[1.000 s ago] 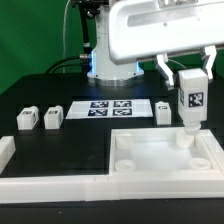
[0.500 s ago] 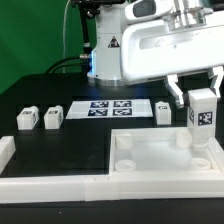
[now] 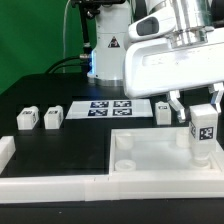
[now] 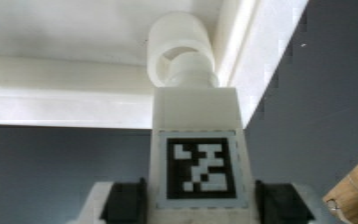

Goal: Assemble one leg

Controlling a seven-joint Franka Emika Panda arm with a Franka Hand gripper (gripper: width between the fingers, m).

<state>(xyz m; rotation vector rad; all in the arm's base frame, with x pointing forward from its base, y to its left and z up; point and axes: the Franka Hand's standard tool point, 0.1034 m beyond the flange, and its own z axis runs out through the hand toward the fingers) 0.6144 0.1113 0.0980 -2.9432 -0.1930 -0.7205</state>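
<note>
My gripper [image 3: 199,108] is shut on a leg [image 3: 204,130], a white oblong block with a black-and-white tag facing the camera. It holds the leg upright. The leg's lower end is at a round corner socket on the exterior view's right side of the large white tray-like piece [image 3: 160,172]. I cannot tell whether it is seated. In the wrist view the leg [image 4: 201,120] runs from between my fingers [image 4: 131,200] to the round socket [image 4: 181,50]. Three more legs lie on the table [image 3: 26,120] [image 3: 52,117] [image 3: 163,111].
The marker board [image 3: 110,107] lies flat behind the tray-like piece. A white bracket [image 3: 5,150] sits at the exterior view's left edge. The robot base [image 3: 105,55] stands at the back before a green backdrop.
My gripper has carried the leg down and toward the exterior view's right, so that its lower end is now at the tray-like piece's right corner. The loose legs have not moved.
</note>
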